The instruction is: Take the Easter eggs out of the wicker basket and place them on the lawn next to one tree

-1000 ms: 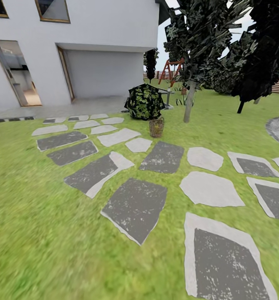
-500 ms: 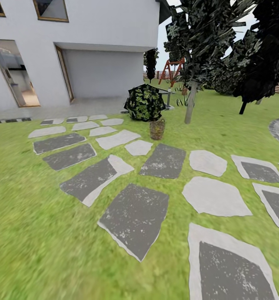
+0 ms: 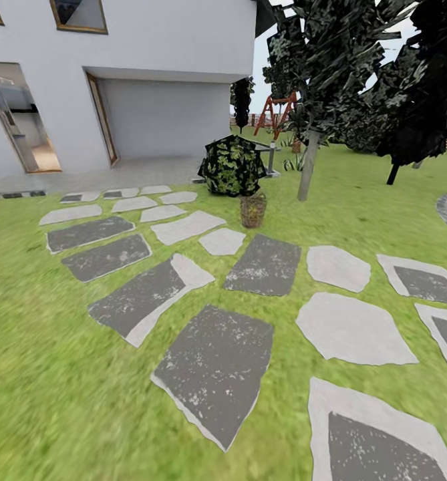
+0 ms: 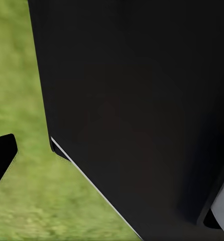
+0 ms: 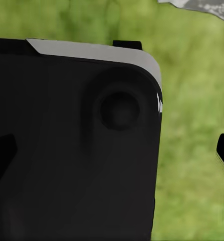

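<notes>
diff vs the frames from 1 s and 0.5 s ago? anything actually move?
Only the camera moved: the whole head view has shifted, with the near paving slabs sliding down and the view closing in, so the robot seems to be rolling forward. The wicker basket keeps its place on the lawn in front of the bush, beside the tree. Nothing was taken hold of or let go.

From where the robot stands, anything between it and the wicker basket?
Nothing upright that I can see. Only flat grey paving slabs set in the lawn lie between the camera and the wicker basket. The leafy bush stands behind it.
</notes>
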Controlling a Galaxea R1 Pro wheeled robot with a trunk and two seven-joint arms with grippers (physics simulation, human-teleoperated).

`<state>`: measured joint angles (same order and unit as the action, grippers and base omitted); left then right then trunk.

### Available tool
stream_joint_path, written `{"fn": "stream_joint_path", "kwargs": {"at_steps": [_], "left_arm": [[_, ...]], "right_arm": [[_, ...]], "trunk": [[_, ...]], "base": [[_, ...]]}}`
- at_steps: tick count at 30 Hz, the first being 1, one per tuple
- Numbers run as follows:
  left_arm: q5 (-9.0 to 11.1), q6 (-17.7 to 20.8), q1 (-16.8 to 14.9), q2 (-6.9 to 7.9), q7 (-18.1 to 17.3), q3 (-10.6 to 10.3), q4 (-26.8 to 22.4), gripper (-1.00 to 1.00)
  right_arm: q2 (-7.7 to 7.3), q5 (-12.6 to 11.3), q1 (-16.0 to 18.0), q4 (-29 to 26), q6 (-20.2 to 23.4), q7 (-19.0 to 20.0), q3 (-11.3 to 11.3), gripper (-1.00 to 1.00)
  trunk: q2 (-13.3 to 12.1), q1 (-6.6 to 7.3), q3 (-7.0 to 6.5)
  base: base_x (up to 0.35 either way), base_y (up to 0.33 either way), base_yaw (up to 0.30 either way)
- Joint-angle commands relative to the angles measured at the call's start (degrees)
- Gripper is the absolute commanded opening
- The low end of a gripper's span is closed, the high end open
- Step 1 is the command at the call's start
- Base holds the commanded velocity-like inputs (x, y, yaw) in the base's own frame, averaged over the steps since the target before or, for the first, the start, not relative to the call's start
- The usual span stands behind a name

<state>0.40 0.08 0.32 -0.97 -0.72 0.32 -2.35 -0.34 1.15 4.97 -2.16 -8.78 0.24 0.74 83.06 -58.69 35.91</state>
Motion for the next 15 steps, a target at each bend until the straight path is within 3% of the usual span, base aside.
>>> {"fn": "stream_joint_path", "kwargs": {"at_steps": [1, 7, 15], "left_arm": [[0.04, 0.01, 0.03, 0.00, -0.07, 0.03, -0.11, 1.00], [0.04, 0.01, 0.03, 0.00, -0.07, 0.03, -0.11, 1.00], [0.04, 0.01, 0.03, 0.00, -0.07, 0.03, -0.11, 1.00]], "right_arm": [[-0.01, 0.10, 0.03, 0.05, -0.18, 0.03, 0.05, 1.00], [-0.01, 0.08, 0.03, 0.05, -0.18, 0.03, 0.01, 1.00], [-0.01, 0.08, 0.01, 0.05, -0.18, 0.03, 0.04, 1.00]], "trunk": [[0.02, -0.03, 0.04], [0.02, -0.03, 0.04], [0.02, -0.03, 0.04]], "base": [[0.326, 0.000, 0.000], [0.326, 0.000, -0.030], [0.326, 0.000, -0.251]]}}
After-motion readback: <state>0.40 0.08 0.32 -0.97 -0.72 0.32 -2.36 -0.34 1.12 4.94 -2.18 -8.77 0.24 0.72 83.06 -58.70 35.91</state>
